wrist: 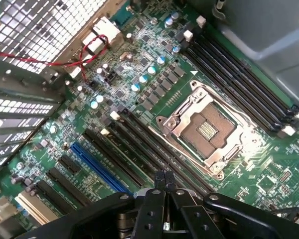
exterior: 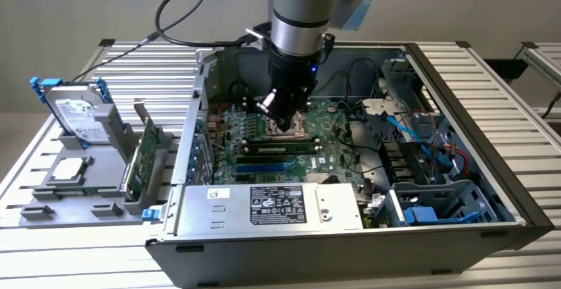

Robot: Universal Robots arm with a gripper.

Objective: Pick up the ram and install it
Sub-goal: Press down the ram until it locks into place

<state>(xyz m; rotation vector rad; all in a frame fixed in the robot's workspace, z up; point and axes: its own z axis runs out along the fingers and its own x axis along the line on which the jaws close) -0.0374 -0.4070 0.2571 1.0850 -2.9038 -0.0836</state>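
The gripper [exterior: 282, 122] is found inside the open computer case [exterior: 487, 146], low over the motherboard [exterior: 337, 146] and directly above the CPU socket [wrist: 209, 127]. The claw is clenched, finger against finger, and nothing is seen between the tips. The ram [exterior: 280, 148] is noted in a memory slot just beside the gripper, at its 6 o'clock in the exterior view, lying level along the slot. The installation step is therefore judged to be at or near its end, with the stick already released. Any further move is judged to call for firm, even seating at both ends and a clear path past the blue cables [exterior: 419, 143] at 3 o'clock. The latches at the slot ends cannot be made out, so full seating is unconfirmed; in the wrist view the nearest slots are partly covered by the gripper [wrist: 162, 175].
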